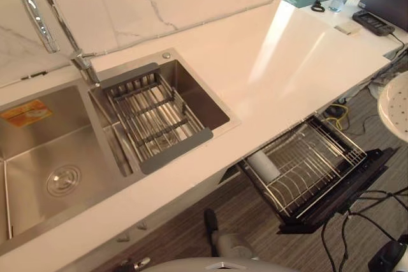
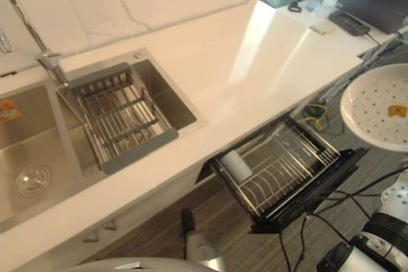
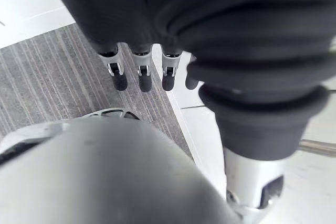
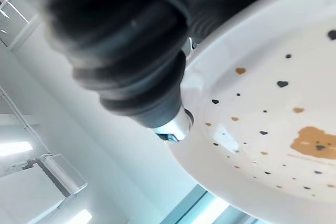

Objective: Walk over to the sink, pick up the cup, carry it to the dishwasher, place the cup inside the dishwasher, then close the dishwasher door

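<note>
Right wrist view: right hand (image 4: 136, 72) beside spotted plate (image 4: 273, 145) (cup (image 1: 261, 165) in rack (image 1: 322, 157)).

cup (image 1: 262, 166) x1, plate (image 2: 370, 101) x1, sink basins (image 1: 38, 151) x2, drain rack (image 1: 153, 116) x1, tap (image 1: 35, 11) x1, dishwasher (image 1: 347, 195) x1

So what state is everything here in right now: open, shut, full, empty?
Dishwasher: open, rack pulled out.
White cup: lying on its side in that rack.
Sink basket: empty, set in the smaller basin.
Faucet: no water seen running.
Left hand: open, holding nothing.
Spotted plate: up off the counter, at the right hand.
</note>
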